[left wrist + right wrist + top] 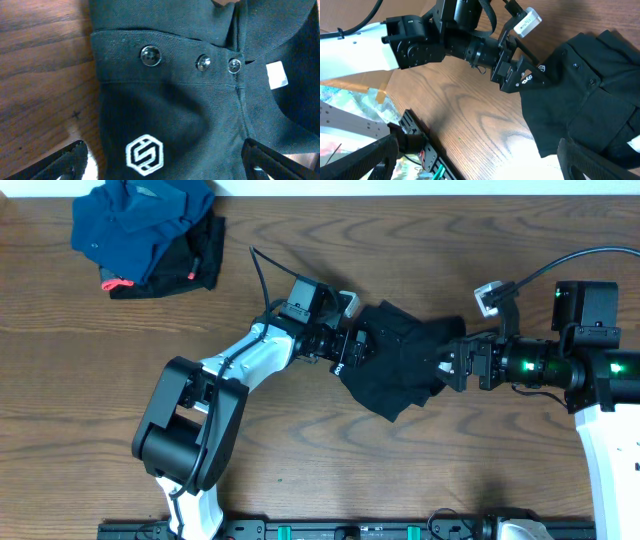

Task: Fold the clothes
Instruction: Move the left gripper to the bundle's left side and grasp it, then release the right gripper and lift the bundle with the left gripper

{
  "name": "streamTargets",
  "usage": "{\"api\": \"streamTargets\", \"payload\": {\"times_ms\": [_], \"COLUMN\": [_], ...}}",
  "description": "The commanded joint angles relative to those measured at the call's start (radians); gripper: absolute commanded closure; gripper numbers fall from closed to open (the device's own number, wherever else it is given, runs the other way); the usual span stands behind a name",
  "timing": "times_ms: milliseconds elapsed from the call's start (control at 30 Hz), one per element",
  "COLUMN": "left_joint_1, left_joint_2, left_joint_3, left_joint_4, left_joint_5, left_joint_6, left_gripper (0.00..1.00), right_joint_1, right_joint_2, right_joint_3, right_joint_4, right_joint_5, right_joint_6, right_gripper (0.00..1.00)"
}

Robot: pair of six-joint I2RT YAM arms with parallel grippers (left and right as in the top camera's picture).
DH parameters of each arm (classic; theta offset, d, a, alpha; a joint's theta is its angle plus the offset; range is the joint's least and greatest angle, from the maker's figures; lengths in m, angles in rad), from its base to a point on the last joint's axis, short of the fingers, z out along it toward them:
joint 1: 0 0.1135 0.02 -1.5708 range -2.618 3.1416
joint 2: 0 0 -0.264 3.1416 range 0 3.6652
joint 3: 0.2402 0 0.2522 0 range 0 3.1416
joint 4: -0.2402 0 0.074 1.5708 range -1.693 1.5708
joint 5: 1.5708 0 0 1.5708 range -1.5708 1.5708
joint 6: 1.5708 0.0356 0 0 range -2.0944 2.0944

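The black garment (402,376) lay bunched mid-table (320,470) between the left claw (352,350) and right claw (452,366), both wide open and holding nothing, so each probably needed to pinch an outer edge and spread it flat before folding.

Blue garment (140,220) atop small black piece (200,265)

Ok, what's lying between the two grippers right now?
Only the black garment, bunched up, between the left gripper and the right gripper; the overhead view shows it.
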Motion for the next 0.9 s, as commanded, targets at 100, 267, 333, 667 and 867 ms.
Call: {"api": "streamTargets", "payload": {"times_ms": [100,267,333,667,867], "left_joint_1": [-0.003,-0.006,-0.006,-0.008,-0.008], "left_joint_2": [0.046,0.074,0.074,0.072,0.048], "left_joint_3": [0.001,0.001,0.001,0.001,0.001], "left_joint_4": [-0.032,-0.058,-0.066,-0.075,-0.069], "left_joint_5": [0.012,0.018,0.019,0.201,0.189], "left_joint_6": [-0.03,-0.121,-0.155,-0.251,-0.422], "left_gripper": [0.02,0.21,0.35,0.89,0.94], "right_joint_1": [-0.009,-0.009,-0.009,-0.009,-0.009], "right_joint_2": [-0.009,-0.009,-0.009,-0.009,-0.009], "right_joint_3": [0.01,0.01,0.01,0.01,0.01], "right_joint_4": [-0.003,-0.003,-0.003,-0.003,-0.004], "right_joint_5": [-0.004,-0.001,0.007,0.048,0.068], "right_joint_6": [-0.018,-0.026,-0.026,-0.026,-0.025], "right_gripper": [0.01,0.01,0.01,0.01,0.01]}}
